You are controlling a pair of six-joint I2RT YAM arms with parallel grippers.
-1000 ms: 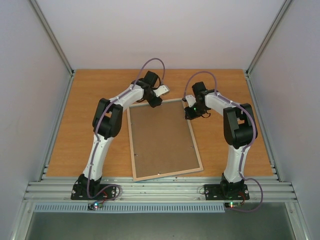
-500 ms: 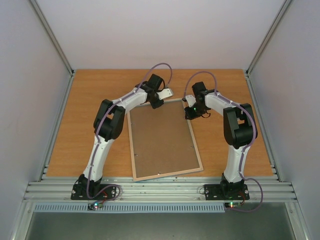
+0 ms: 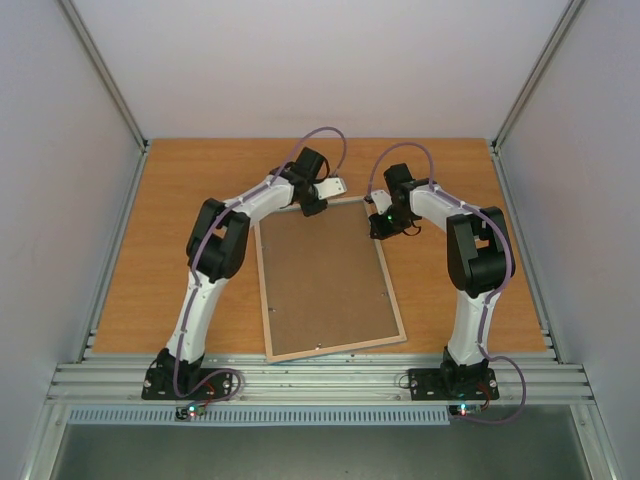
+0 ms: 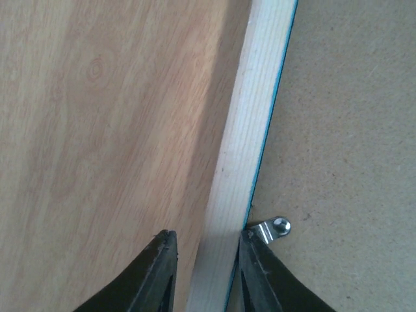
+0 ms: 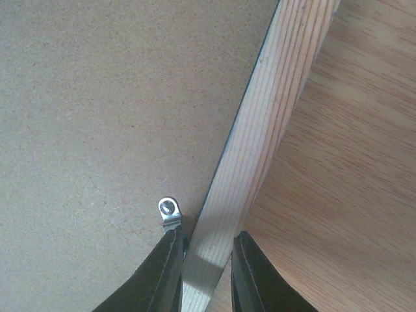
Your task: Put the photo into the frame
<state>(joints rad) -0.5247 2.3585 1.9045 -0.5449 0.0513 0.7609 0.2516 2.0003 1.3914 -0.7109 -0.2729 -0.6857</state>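
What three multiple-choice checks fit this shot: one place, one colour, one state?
1. Where is the right tool?
A) clear of the frame
B) astride the frame's right rail
C) at its near left corner

2. What colour is the thin edge beside the pale wood rail?
A) red
B) black
C) turquoise

3. How does the frame lie?
A) back up, backing board in it
B) glass up
C) standing upright

1 B: the right wrist view shows its fingers either side of the rail.
2 C: the left wrist view shows a turquoise line along the wood.
3 A: from above, the brown board fills it.
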